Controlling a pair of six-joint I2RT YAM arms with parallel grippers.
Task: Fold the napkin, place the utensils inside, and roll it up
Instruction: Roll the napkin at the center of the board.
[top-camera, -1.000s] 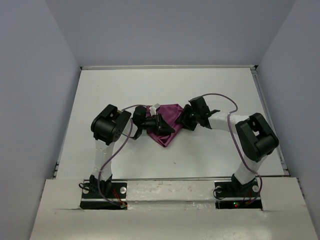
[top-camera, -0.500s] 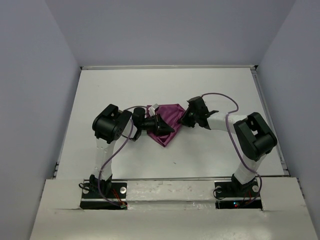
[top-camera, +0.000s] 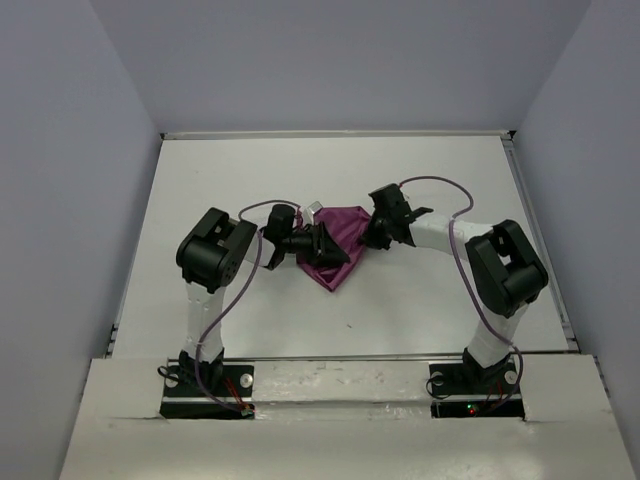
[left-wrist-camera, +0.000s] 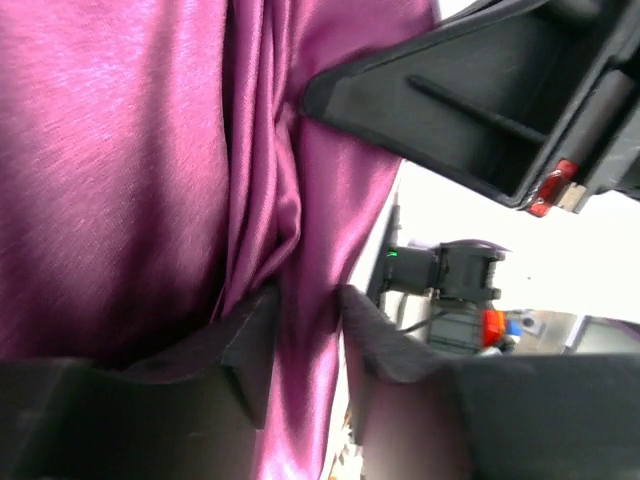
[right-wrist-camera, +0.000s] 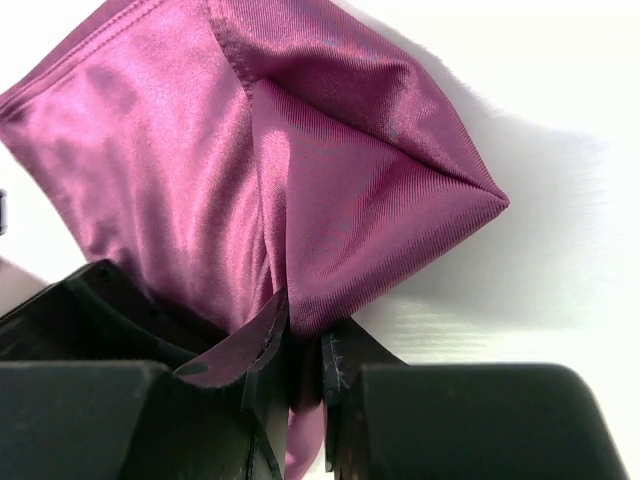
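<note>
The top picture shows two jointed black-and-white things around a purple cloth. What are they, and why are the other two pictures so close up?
They are a robot's left arm and right arm, bolted at the near edge of a white table. The top picture comes from a fixed camera above and behind them. The other two come from small cameras on the wrists, so each looks along its own pincer, called a gripper. Between the arms is a plum-purple napkin, bunched into a rough triangle. The left gripper is opening around one fold of it. The right gripper pinches another fold from the opposite side. The black shapes at the bottom of each close-up are that gripper's fingers.
</note>
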